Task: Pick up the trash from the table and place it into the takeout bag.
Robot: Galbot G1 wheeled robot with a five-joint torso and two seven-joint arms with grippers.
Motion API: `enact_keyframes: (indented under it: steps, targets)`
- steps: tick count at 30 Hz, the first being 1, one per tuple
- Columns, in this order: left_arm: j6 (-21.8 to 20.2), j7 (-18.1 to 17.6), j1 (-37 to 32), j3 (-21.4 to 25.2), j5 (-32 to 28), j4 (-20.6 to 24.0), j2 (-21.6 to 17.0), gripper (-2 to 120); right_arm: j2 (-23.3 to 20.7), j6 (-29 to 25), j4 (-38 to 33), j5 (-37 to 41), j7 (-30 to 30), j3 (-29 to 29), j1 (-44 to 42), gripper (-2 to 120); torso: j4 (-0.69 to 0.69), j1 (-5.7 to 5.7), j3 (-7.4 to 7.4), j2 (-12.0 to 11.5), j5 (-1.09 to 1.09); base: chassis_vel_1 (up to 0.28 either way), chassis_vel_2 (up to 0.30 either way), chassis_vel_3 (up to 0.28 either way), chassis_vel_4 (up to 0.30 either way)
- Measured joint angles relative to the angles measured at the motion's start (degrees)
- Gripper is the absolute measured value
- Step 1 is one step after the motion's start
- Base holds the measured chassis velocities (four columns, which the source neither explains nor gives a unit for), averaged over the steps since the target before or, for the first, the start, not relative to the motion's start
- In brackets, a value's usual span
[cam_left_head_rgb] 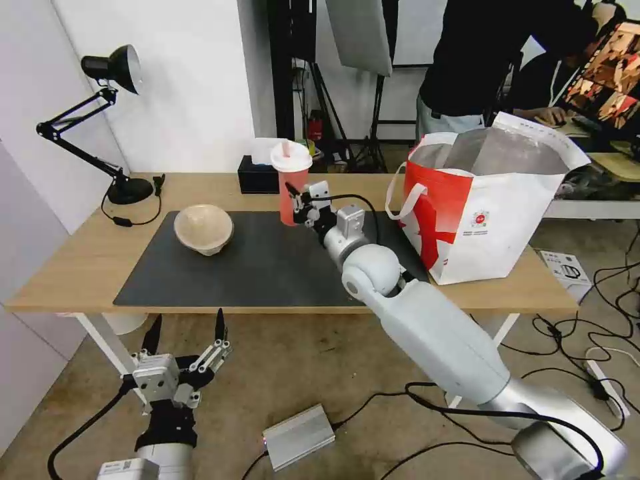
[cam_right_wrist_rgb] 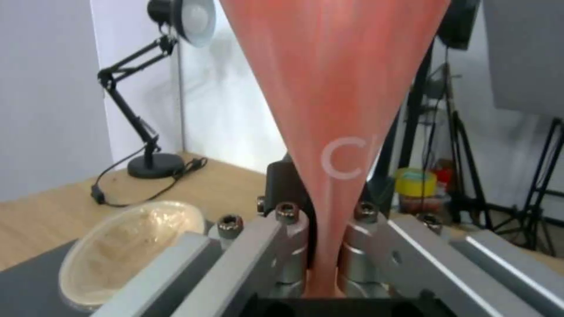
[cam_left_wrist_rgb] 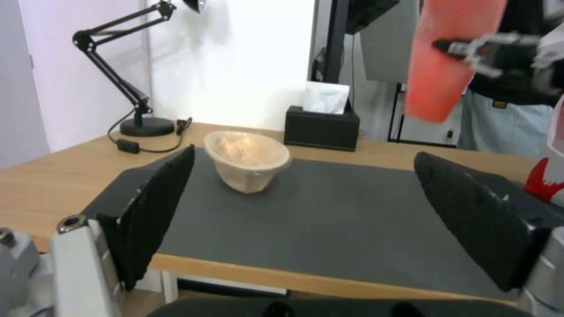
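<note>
Right end effector (cam_left_head_rgb: 293, 203) around "C"-marked red cup (cam_left_head_rgb: 291, 180)

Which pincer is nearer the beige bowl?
Right. The right pincer is above the mat, shut on the red cup, beside the bowl. The left pincer hangs open short of the table edge, in front of the bowl.

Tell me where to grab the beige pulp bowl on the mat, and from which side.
Pinch the beige pulp bowl at its rim, coming from above with one finger inside and one outside. It sits mouth-up, slightly tilted, and its wall flares wide, probably too broad to span. The left tool hangs open short of the table edge, farther from the bowl; the right tool holds the red cup.
</note>
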State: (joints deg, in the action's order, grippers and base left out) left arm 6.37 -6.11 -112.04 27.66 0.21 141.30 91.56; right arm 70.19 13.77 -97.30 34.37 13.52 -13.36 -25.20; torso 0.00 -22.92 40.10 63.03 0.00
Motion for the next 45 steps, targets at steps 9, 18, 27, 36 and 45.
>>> enact_keyframes:
  steps: [9, 18, 27, 36, 45]
  targets:
    - [-0.04, 0.0, -0.1, -0.27, 0.25, 0.09, 0.04, 100, -4.91, 2.11, -7.56, 2.85, 1.12, 2.52, -0.07, 2, 0.0, 0.0, 0.0, 0.0, 0.01, 0.0, 0.0, 0.0, 0.0]
    - [-0.06, 0.0, 0.15, -0.85, 0.12, 0.04, 0.05, 100, -9.77, 3.61, -12.18, 7.38, 1.19, 6.51, 0.12, 2, 0.0, 0.0, 0.0, 0.0, 0.01, 0.0, 0.0, 0.0, 0.0]
    - [-0.09, -0.07, 0.73, -1.33, -0.22, -0.51, 0.04, 100, -14.56, 4.9, -16.06, 11.7, 1.12, 11.92, -1.08, 2, 0.0, 0.0, 0.0, 0.0, 0.0, 0.0, 0.0, 0.0, 0.0]
    - [-0.07, -0.12, 1.25, -1.68, -0.29, -0.7, 0.05, 100, -18.4, 5.65, -19.09, 15.11, 0.96, 16.66, -2.52, 2, 0.0, 0.0, 0.0, 0.0, 0.01, 0.0, 0.0, 0.0, 0.0]
    - [0.13, -0.18, 1.72, -2.18, -0.3, -1.27, 0.04, 100, -22.1, 5.95, -21.54, 18.74, 0.7, 21.27, -4.11, 2, 0.0, 0.0, 0.0, 0.0, 0.01, 0.0, 0.0, 0.0, 0.0]
